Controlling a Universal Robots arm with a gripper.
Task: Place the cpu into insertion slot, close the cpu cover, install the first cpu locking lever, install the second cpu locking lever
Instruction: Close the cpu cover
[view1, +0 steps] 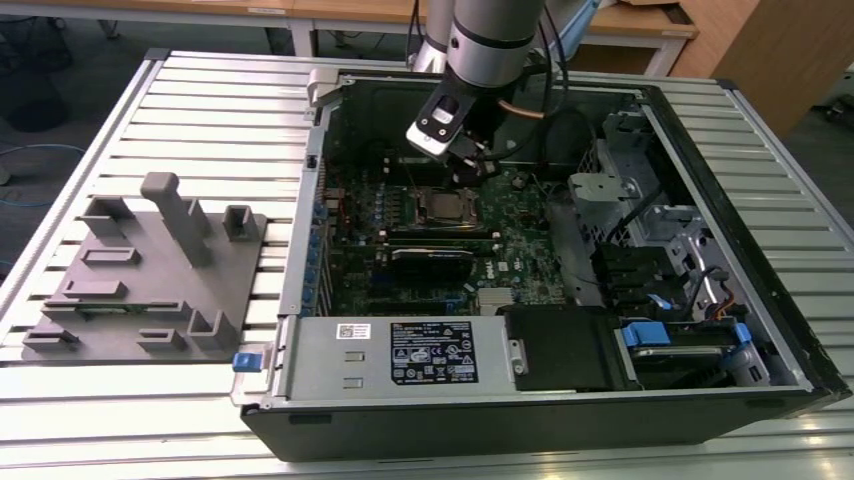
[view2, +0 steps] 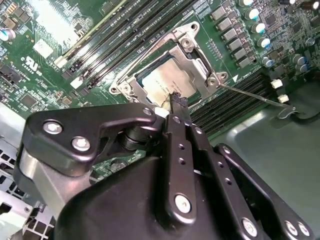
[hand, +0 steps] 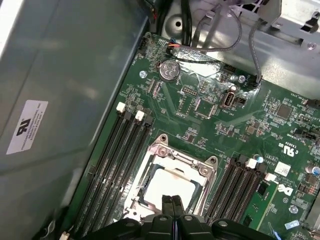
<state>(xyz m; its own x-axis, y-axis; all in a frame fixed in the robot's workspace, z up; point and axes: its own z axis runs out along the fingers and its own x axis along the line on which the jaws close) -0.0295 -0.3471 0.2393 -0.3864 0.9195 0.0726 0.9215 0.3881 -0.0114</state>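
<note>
Gripper (view1: 469, 165) over the socket – fingers pinched together, holding nothing.

On the exterior view's left a grey fixture (view1: 147, 270) sits on the slatted table (view1: 227, 90). Right of it lies the open computer case (view1: 747, 330), with the gripper down inside above the green board (view1: 514, 255). In both wrist views the cpu (view2: 167, 82) (hand: 172, 185) sits in the insertion slot (view2: 149, 74) and the cpu cover (view2: 200, 62) (hand: 205, 167) lies flat around it. The closed fingertips (hand: 172, 202) hang at the chip's edge – contact unclear. A thin locking lever (view2: 255, 97) sticks out sideways, unlatched.
</note>
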